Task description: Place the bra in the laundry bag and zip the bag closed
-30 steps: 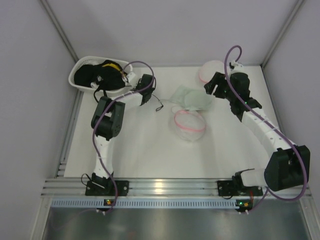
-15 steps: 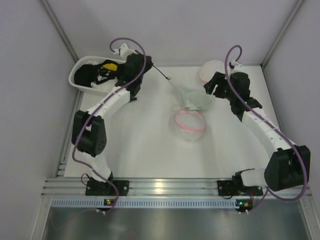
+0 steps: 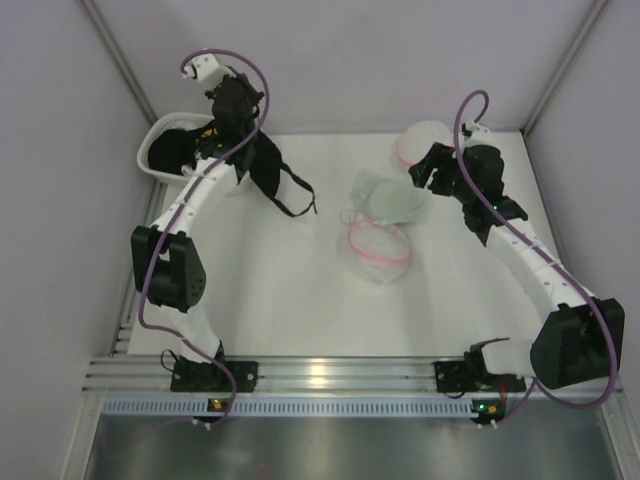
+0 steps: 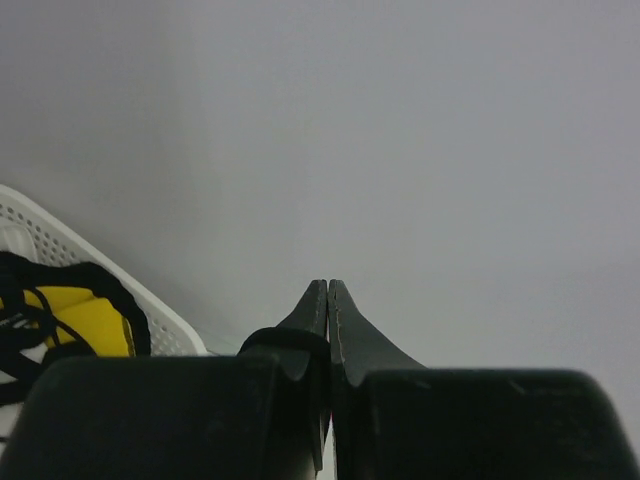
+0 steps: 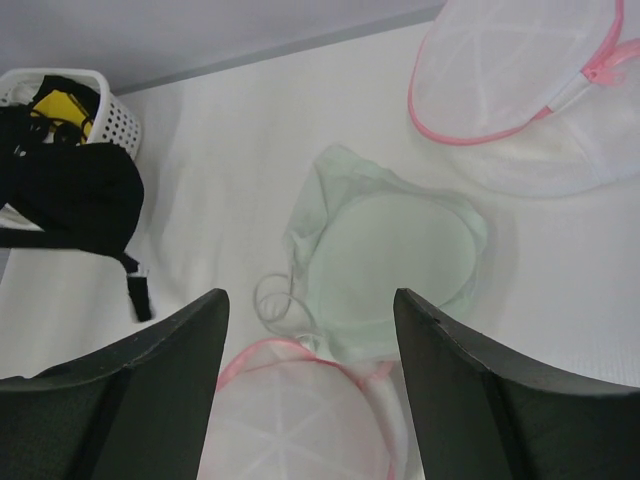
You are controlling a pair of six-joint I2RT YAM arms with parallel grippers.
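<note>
The bra [image 3: 385,198] is the black garment hanging from my left gripper; a pale crumpled mesh bag lies on the table, touching the far rim of the laundry bag [image 3: 378,250], a round mesh pouch with a pink zipper ring. In the right wrist view the bra [image 5: 400,258] hangs at the left, by the basket. My right gripper [image 3: 425,170] is open and empty, hovering above the pale mesh bag's right side [image 5: 310,297]. My left gripper [image 3: 243,122] is raised near the back wall, shut [image 4: 328,285] on a strap of the black garment [image 3: 266,172] that hangs down to the table.
A white oval basket [image 3: 158,160] with a black tangle and yellow bits stands at the back left; it also shows in the left wrist view [image 4: 60,255]. A second pink-rimmed mesh pouch [image 3: 420,140] lies at the back right. The walls stand close behind.
My left arm has swung up and back towards the basket, lifting the black garment with it. The pale mesh bag shifted slightly. The right arm has not moved.
</note>
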